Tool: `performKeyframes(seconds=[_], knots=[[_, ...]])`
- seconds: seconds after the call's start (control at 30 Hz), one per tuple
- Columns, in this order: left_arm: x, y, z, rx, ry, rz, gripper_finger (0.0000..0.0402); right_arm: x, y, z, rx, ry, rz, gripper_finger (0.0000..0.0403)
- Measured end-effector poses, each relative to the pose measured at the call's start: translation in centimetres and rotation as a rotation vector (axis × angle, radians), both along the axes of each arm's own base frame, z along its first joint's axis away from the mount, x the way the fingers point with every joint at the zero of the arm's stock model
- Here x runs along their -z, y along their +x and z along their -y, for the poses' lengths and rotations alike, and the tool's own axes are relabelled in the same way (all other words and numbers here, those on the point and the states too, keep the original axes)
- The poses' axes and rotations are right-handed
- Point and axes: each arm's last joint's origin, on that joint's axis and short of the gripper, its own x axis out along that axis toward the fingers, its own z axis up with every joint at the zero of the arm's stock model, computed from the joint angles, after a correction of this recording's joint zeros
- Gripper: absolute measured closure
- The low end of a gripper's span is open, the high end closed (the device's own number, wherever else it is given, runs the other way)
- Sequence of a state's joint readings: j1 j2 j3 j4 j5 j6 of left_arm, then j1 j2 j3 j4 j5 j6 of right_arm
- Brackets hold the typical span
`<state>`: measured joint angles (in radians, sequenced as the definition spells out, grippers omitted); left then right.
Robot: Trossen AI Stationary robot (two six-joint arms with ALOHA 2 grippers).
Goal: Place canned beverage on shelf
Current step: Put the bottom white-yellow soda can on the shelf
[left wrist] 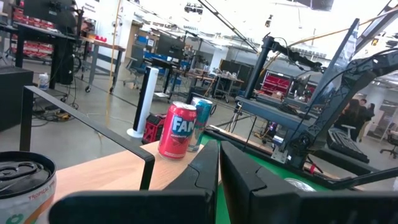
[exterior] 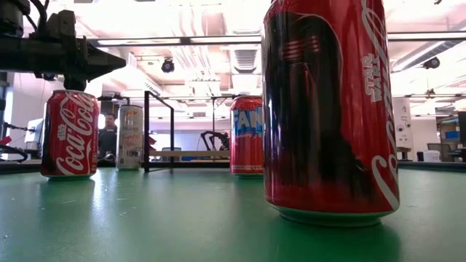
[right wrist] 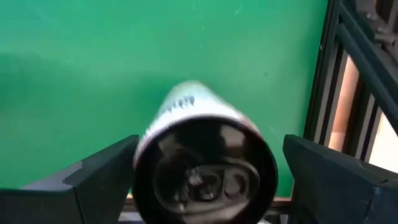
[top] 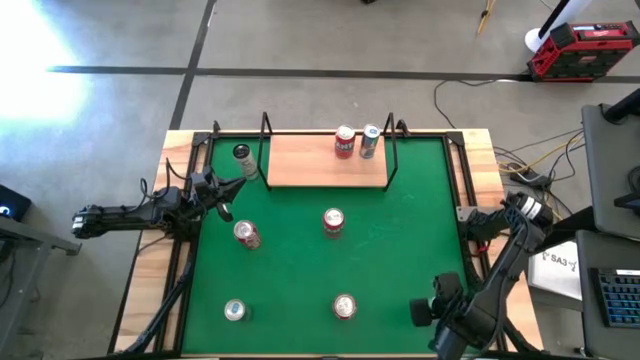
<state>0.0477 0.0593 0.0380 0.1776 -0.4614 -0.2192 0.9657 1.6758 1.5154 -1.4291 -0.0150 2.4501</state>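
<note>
Table, green mat, wooden shelf, cans.
Two cans are stood on the shelf. Right gripper: fingers spread around a black-topped can. Left gripper: fingers closed, beside the shelf.

Shelf board: light plain wood, matt, thin black metal uprights. Green mat: matt, smooth. Table edge: pale wood. Cans: glossy metal, e.g. red can. End effector fingers: dark matt plastic.
</note>
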Motion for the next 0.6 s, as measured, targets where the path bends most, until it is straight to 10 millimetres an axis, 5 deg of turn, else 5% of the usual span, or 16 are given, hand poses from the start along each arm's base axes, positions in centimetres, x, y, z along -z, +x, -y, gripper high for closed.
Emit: performKeyframes(seconds=[0.4,0.6], knots=[[0.00,0.00,0.00,0.000,0.000,0.000,0.0402,0.64,-0.20,-0.43,-0.029,-0.047,0.008,0.0018],[0.00,0.00,0.00,0.000,0.000,0.000,0.0402,0.80,-0.11,-0.27,0.010,-0.097,0.045,0.0066]])
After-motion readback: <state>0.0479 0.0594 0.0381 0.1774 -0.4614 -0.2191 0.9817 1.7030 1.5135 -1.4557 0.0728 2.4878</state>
